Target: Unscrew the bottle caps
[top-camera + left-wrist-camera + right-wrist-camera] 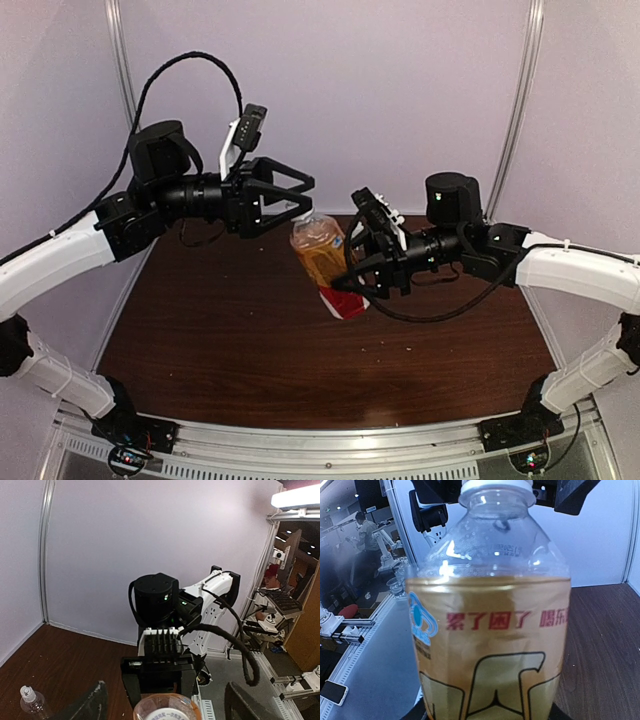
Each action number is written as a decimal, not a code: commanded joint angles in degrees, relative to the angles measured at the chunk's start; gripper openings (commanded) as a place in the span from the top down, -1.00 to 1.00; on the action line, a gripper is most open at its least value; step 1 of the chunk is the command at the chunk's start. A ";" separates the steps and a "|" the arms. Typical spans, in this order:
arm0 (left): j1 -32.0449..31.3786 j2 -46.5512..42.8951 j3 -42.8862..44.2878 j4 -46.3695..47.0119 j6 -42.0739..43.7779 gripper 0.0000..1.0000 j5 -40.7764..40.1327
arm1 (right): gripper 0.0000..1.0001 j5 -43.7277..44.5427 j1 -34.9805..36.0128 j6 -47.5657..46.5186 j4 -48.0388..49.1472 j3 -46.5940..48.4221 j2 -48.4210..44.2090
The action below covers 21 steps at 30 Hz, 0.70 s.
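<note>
My right gripper [352, 285] is shut on the lower body of the amber bottle [322, 258] with the red label and holds it tilted above the table, neck toward the left arm. The bottle fills the right wrist view [487, 630], with its whitish cap [495, 486] at the top. My left gripper [298, 205] is open, with its fingers [95, 702] either side of that cap [165, 712] and gaps between them. The clear bottle [31, 701] with its own cap [27, 692] stands on the table at the lower left of the left wrist view; it is hidden in the top view.
The brown table [250, 340] lies below both arms, with white walls behind and at the sides. A metal rail [330, 445] runs along the near edge.
</note>
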 commanded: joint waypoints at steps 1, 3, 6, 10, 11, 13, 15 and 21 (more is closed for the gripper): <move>0.62 1.10 1.41 5.69 0.80 -0.51 7.30 | 0.35 -5.32 -0.01 3.42 3.50 1.74 0.75; 0.57 1.24 1.31 6.27 0.33 -0.38 7.88 | 0.35 -5.47 0.01 3.57 3.56 1.66 0.84; 0.70 1.61 1.22 6.46 0.13 -0.19 8.39 | 0.35 -5.44 -0.01 3.57 3.46 1.57 0.69; 0.75 1.73 0.68 7.24 -0.42 0.00 8.86 | 0.35 -5.22 0.00 3.58 3.35 1.49 0.49; 0.83 1.73 0.43 7.64 -0.64 0.03 8.95 | 0.35 -5.03 0.01 3.51 3.35 1.48 0.47; 0.84 1.64 0.04 8.05 -0.91 0.07 9.04 | 0.35 -4.88 -0.04 3.49 3.26 1.47 0.44; 0.84 1.72 -0.22 8.09 -0.94 0.10 9.15 | 0.35 -4.63 0.00 3.47 3.26 1.54 0.48; 0.84 1.86 -0.75 8.33 -1.42 0.20 9.23 | 0.36 -3.12 -0.04 3.05 2.91 1.56 0.16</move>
